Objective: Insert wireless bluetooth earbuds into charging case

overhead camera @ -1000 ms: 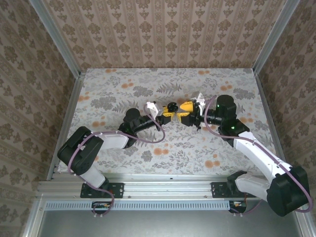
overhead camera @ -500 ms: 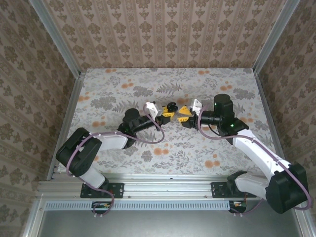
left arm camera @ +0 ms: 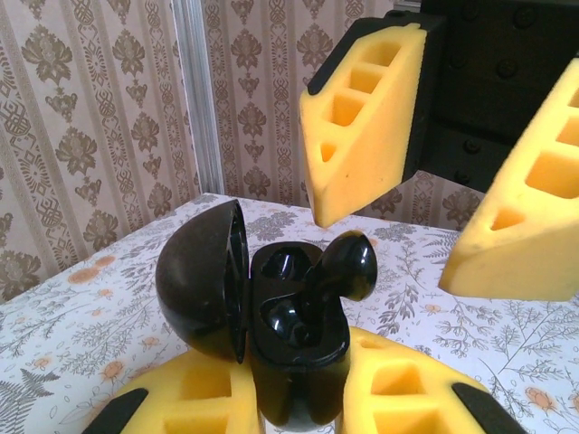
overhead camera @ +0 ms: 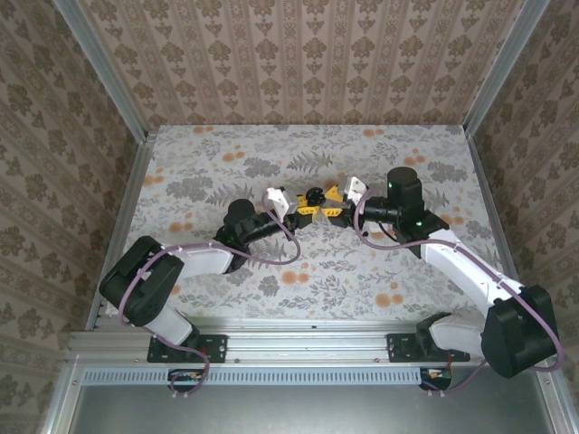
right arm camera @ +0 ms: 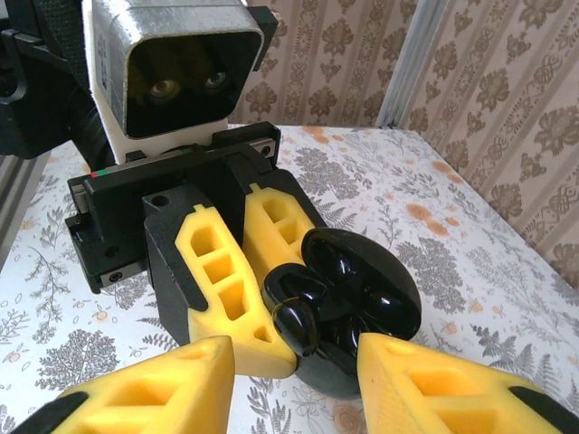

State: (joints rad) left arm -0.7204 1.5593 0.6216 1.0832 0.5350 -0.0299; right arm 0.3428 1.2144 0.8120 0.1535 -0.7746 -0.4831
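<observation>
The charging case [left arm camera: 294, 362] is glossy black and rounded. It stands upright, pinched low in the left claw [left arm camera: 298, 407], with its lid [left arm camera: 204, 280] swung open to one side. One black earbud [left arm camera: 342, 265] sits tilted inside it — bulbous head poking out.

High above the near edge of the table [overhead camera: 226, 145], one camera looks down over all of it — the two wrist cameras sit close, facing each other across the open charging case [left arm camera: 298, 380].
</observation>
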